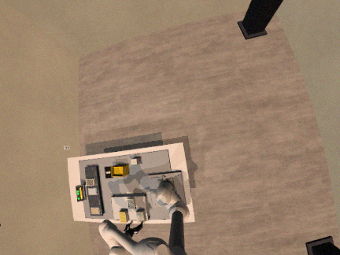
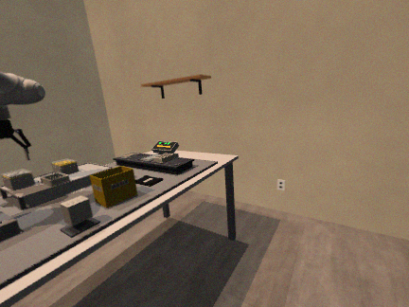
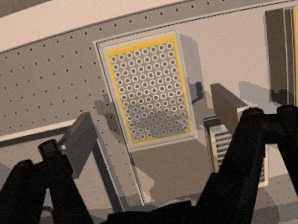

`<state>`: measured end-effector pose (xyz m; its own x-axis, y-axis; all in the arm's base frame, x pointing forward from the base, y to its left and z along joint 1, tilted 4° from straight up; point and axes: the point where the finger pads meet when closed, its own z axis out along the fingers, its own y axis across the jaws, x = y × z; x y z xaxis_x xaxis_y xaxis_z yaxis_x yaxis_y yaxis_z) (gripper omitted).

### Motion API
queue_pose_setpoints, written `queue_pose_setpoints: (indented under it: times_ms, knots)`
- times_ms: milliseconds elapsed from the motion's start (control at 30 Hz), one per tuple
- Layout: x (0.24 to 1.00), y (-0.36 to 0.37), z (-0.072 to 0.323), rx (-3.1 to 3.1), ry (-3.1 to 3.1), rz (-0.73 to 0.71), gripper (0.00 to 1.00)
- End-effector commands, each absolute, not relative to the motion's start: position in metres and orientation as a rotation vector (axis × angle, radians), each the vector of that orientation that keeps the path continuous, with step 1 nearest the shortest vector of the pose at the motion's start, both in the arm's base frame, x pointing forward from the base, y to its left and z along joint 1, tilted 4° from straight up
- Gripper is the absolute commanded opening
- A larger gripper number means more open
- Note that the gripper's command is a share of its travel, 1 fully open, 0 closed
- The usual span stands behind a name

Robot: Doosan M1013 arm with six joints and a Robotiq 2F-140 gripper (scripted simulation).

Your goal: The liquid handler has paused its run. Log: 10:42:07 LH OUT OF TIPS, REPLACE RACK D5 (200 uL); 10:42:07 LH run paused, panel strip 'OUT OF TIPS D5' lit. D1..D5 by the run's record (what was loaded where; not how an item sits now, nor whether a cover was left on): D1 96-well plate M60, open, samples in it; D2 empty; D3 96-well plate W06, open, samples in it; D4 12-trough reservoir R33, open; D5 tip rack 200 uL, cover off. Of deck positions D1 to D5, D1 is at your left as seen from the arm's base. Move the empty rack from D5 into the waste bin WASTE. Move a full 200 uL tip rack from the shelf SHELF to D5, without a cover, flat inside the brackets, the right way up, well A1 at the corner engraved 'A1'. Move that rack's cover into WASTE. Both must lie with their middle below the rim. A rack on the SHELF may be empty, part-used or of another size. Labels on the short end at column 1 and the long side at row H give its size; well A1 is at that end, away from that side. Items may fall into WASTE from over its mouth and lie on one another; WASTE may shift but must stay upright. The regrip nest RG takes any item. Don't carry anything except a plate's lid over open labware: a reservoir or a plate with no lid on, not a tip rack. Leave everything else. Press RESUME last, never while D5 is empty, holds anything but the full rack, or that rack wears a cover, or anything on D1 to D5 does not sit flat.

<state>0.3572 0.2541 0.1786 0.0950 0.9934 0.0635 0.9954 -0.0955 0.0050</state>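
My gripper [image 3: 151, 111] [image 1: 134, 227] is open and empty, hanging in the air over the near edge of the table, high above the racks in the side view [image 2: 19, 139]. In the wrist view a yellow-rimmed tip rack [image 3: 150, 90] lies below and between my fingers, with a clear cover on it and a pale ring in every hole. Another yellow-edged rack [image 3: 291, 45] shows at the right edge. A pale ribbed item [image 3: 235, 150] lies partly behind my right finger. The yellow waste bin [image 1: 120, 170] [image 2: 114, 186] stands upright mid-table. The dark deck [image 1: 94, 186] [image 2: 153, 162] runs along the far side.
Several racks sit on the low shelf block [image 1: 131, 211] [image 2: 38, 182]. A lit panel [image 1: 80, 193] [image 2: 165, 146] stands beside the deck. A black flat nest [image 2: 151, 181] lies next to the bin. A grey box on a stand [image 2: 76, 210] sits near the table edge. A wall shelf [image 2: 177, 81] hangs high.
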Motion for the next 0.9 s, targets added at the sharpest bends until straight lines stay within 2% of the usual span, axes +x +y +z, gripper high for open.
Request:
queue_pose_setpoints:
  times_ms: [0,867]
  knots:
    - [0.357,0.254,0.174,-2.295,-2.086,-0.078,0.77]
    - [0.358,0.257,0.134,-2.295,-2.086,-0.078,0.77]
